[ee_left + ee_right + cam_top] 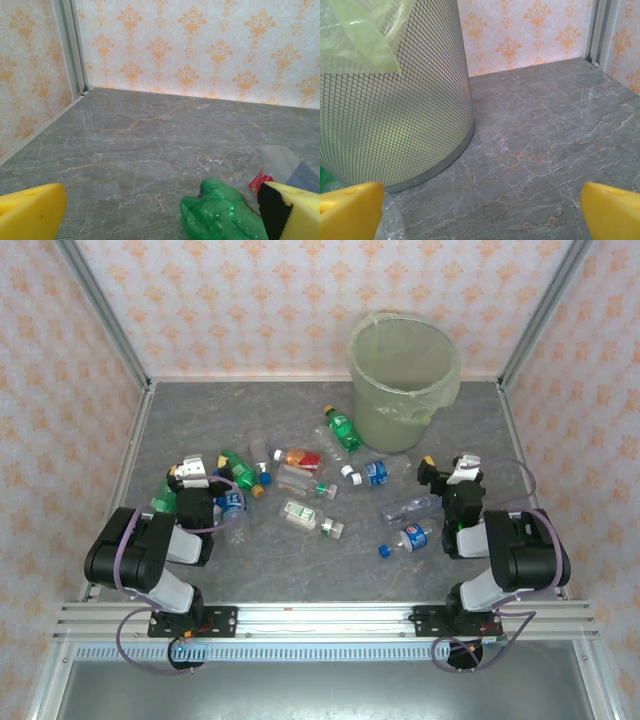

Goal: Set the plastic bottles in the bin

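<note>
Where the table ends: I find the grey marbled tabletop (300, 575) shut in by patterned wall panels (250, 300) on the left, far and right sides. Aluminium posts (103, 310) stand at the far corners, and a slotted rail (330, 612) along the near edge carries both arm bases.
Position of bin (400, 425): upright at the far edge, right of centre, near the far panel. It has a round mesh wall and a pale-green bag liner folded over the rim. In my right wrist view it stands close on the left.
Spread of plastic bottles (305, 515): all I can see lie on the tabletop, scattered mostly between the two arms. One green bottle (342, 428) lies just beside the bin's foot. A clear bottle (408, 508) lies near the right gripper (445, 470). A tight cluster sits at the left gripper (197, 470).
State of left gripper: fingers spread wide, gripping nothing, low at the cluster's left end. My wrist view shows a second green bottle (220, 215) lying between the pads (30, 212), close against the right-hand one. I cannot tell whether they touch.
State of right gripper: fingers spread wide, gripping nothing, low, near the bin on its near-right side.
Room on the left: bare tabletop runs from the left gripper to the far-left corner.
Room on the right: bare tabletop runs between the bin and the right panel, up to the far-right post.
</note>
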